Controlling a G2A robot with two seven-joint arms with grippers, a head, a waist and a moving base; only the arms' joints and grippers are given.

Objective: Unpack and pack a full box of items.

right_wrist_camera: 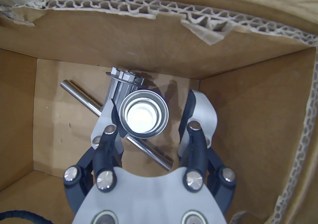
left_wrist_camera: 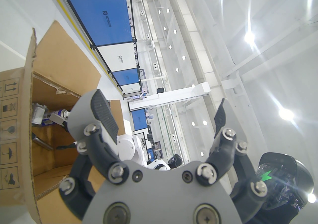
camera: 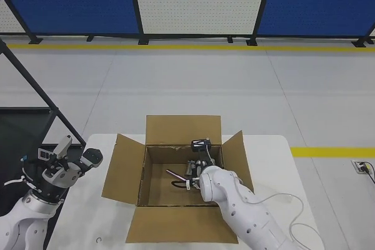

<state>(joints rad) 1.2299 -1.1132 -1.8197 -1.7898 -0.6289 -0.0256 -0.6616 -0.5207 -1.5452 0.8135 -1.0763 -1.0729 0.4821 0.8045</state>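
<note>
**Container.** Brown corrugated cardboard box point(camera: 183, 131), all four flaps folded out, at the centre of the white table point(camera: 272, 156).

**Contents, near the middle of the box floor.**
- Cylindrical spray can point(right_wrist_camera: 143, 116), blue label, shiny metal end turned up toward the wrist.
- Grey ribbed metal hub point(right_wrist_camera: 121, 83), touching the can at its 12 o'clock.
- Polished steel rod point(right_wrist_camera: 82, 95), flat on the floor, running under the can.

**Right gripper** point(right_wrist_camera: 151, 112). Inside the box, fingers spread around the can. One pad is at its rim and the other stands apart, so nothing is clamped.

**Left gripper** point(left_wrist_camera: 161, 108). At the box's 9 o'clock, pointing upward, fingers released and empty.

**Handling, as a judgement.** The can is probably light, stiff and thin-walled, with a smooth, slippery side. It should be gripped across the body below the rim with moderate squeeze. The rod may roll.
</note>
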